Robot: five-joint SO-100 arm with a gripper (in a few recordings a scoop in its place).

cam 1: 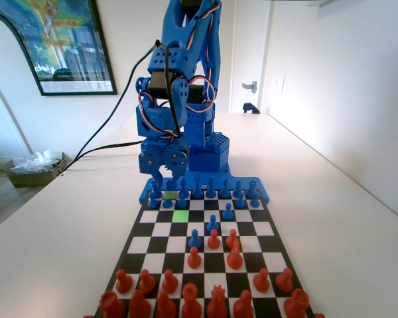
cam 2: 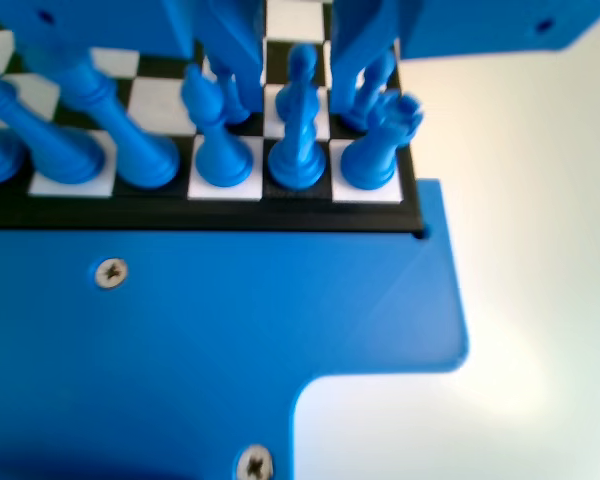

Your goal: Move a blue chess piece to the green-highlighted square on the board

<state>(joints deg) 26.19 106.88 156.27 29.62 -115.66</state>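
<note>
The jaws (cam 1: 164, 180) are spread, hanging low over the blue back rows with a pawn (cam 2: 301, 72) between them, untouched. The green square (cam 1: 180, 215) lies bare, one row nearer on the board (cam 1: 152, 228).

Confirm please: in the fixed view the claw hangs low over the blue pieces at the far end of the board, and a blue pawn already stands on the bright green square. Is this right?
Not fully. The green-highlighted square is bare in the fixed view; no pawn stands on it. The rest holds: the claw hangs low over the blue pieces at the far end of the board.
</note>
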